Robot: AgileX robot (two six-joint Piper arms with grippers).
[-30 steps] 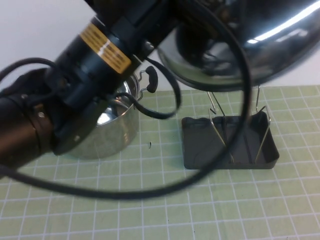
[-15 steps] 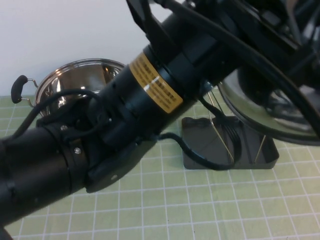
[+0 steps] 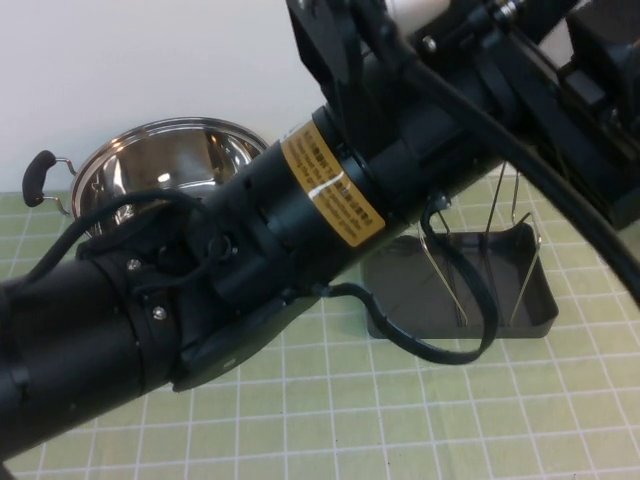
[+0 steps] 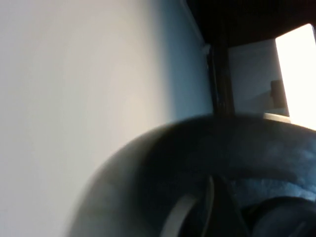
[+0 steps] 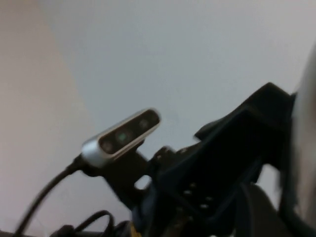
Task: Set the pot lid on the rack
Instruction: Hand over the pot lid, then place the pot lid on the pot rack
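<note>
Steel pot lid (image 4: 163, 197) unseen from above | left arm (image 3: 300, 220) over rack (image 3: 470, 290) | either gripper's fingers: can't tell | I risk missing the wires, unsighted.

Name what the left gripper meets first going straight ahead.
Probably the steel pot lid, though depth is unclear. The left gripper itself is hidden, its arm reaching up over the rack. The right gripper is out of view.
</note>
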